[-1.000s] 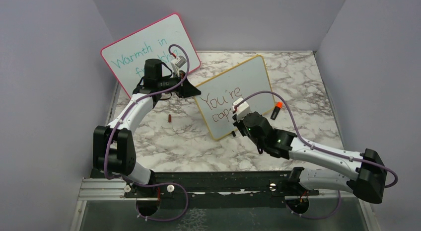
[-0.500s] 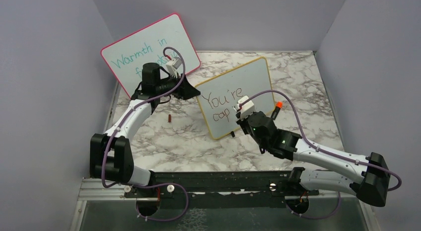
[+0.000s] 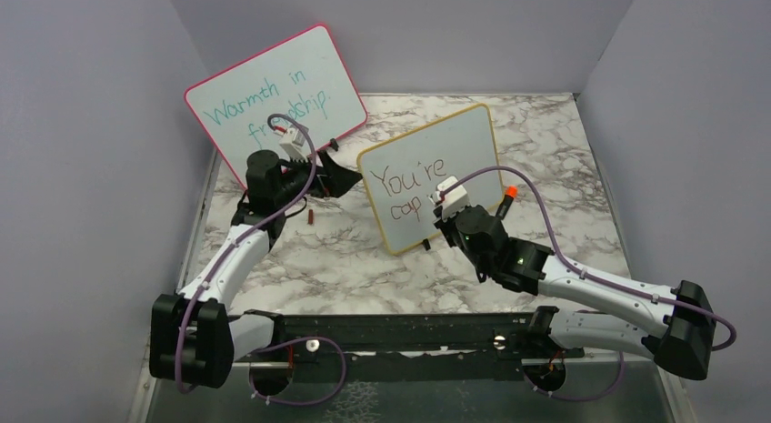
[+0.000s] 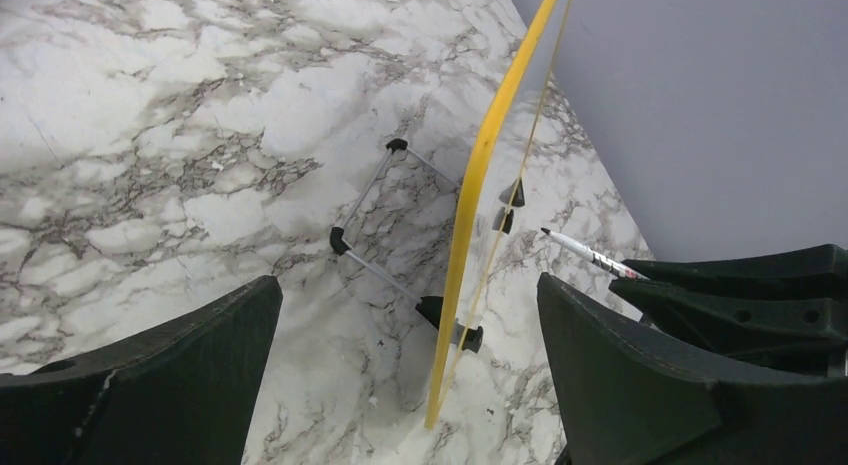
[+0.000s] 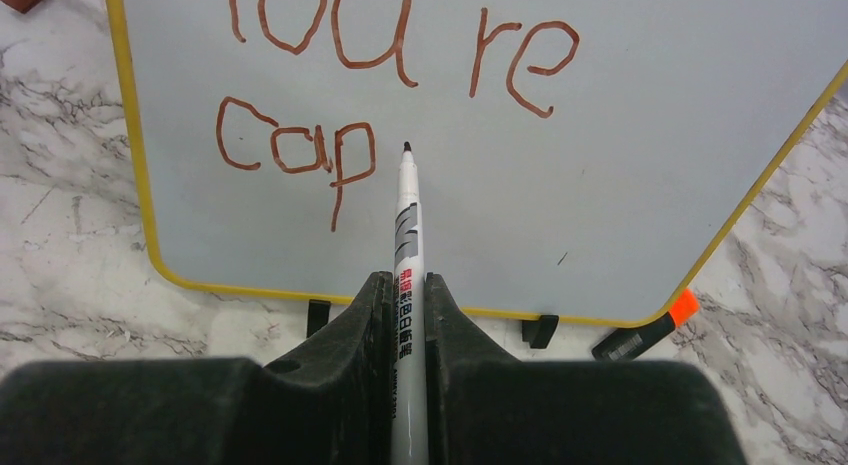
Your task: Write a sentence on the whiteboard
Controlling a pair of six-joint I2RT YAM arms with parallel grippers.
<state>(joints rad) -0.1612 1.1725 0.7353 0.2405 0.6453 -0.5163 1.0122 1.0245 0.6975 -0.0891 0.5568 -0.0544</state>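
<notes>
The whiteboard stood propped on the counter, probably light and tippy, best steadied by its stiff yellow frame. The right jaws were clamped on a marker, its tip beside the sentence. The left jaws gaped empty at the whiteboard's left edge.

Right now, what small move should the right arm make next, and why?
Probably press the marker tip to the whiteboard just right of the "p" and begin the next letter: the right gripper is shut on the marker, and the sentence stops at "cap".
</notes>
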